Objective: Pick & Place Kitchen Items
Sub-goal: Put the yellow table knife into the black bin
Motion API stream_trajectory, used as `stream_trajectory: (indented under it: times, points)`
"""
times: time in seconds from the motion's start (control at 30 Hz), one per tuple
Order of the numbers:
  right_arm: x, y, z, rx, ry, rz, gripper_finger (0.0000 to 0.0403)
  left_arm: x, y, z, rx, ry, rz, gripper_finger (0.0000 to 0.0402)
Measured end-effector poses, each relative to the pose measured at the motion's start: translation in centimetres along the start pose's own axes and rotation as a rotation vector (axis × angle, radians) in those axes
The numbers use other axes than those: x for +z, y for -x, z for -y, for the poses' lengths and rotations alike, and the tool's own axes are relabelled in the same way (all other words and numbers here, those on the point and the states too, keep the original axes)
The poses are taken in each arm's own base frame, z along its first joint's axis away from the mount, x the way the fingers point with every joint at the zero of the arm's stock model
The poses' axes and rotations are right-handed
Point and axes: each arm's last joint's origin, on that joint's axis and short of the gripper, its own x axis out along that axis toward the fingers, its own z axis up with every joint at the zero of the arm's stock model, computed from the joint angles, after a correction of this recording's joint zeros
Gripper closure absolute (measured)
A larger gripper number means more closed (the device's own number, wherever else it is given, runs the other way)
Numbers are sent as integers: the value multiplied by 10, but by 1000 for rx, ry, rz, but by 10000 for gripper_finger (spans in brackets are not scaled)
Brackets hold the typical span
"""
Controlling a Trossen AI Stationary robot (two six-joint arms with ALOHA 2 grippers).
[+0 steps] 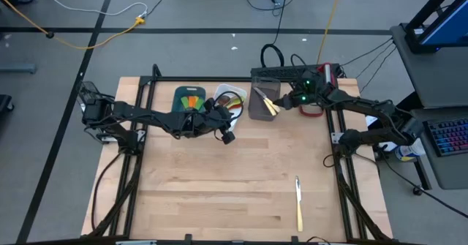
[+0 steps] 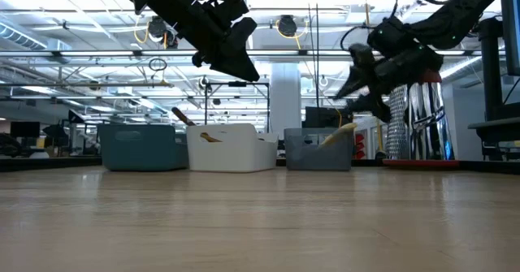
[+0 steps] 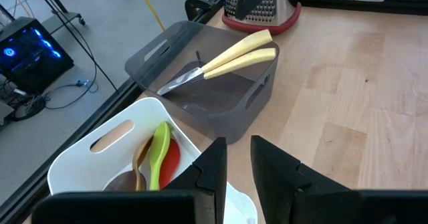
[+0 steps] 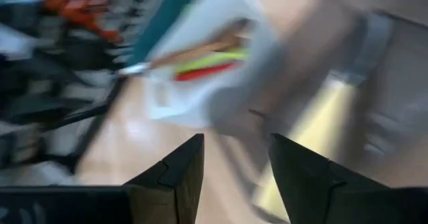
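Observation:
Two pale-handled knives (image 3: 231, 57) lie in the grey tray (image 3: 160, 47), blades down inside it, handles leaning on its rim. My right gripper (image 1: 290, 99) hovers above that tray, open and with nothing between its fingers; in the right wrist view (image 4: 234, 144) a pale handle (image 4: 321, 117) shows blurred beneath. My left gripper (image 3: 237, 150) hangs over the table just in front of the white tray (image 3: 73, 164), fingers a little apart with nothing between them. Green, red and wooden spoons (image 3: 157, 157) lie in the white tray. One more knife (image 1: 298, 201) lies flat on the table near the front right.
A teal tray (image 1: 189, 99) with orange and green utensils stands left of the white one, all three in a row at the table's far edge. A red-and-white grater (image 1: 322, 91) stands right of the grey tray. Bare wood fills the table's middle and front.

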Motion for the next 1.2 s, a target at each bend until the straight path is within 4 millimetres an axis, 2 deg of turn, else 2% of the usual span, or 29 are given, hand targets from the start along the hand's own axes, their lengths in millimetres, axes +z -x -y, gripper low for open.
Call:
stream_trajectory:
  times: [0.13, 0.3, 0.53, 0.73, 0.83, 0.97, 1.2]
  points:
    - [4, 2, -17, 177, 91, 1, 237, 0, 0, 0, 0, 0, 0, 330]
    - [-13, -1, -52, 328, 203, -80, 228, 0, 0, 0, 0, 1, 0, 330]
    - [-55, -5, -111, 429, 339, -140, 230, 0, 0, 0, 0, 5, 0, 330]
    - [-100, -5, -150, 478, 323, -244, 225, 0, 0, 0, 0, 22, 1, 330]
    - [-120, -3, -160, 446, 307, -284, 226, 0, 0, 0, 0, 29, 1, 330]
    - [-146, 2, -162, 319, 211, -386, 226, 0, 0, 0, 0, 33, 1, 330]
    - [-192, 17, -158, 64, -83, -686, 227, 3, -1, -2, 5, 49, 27, 330]
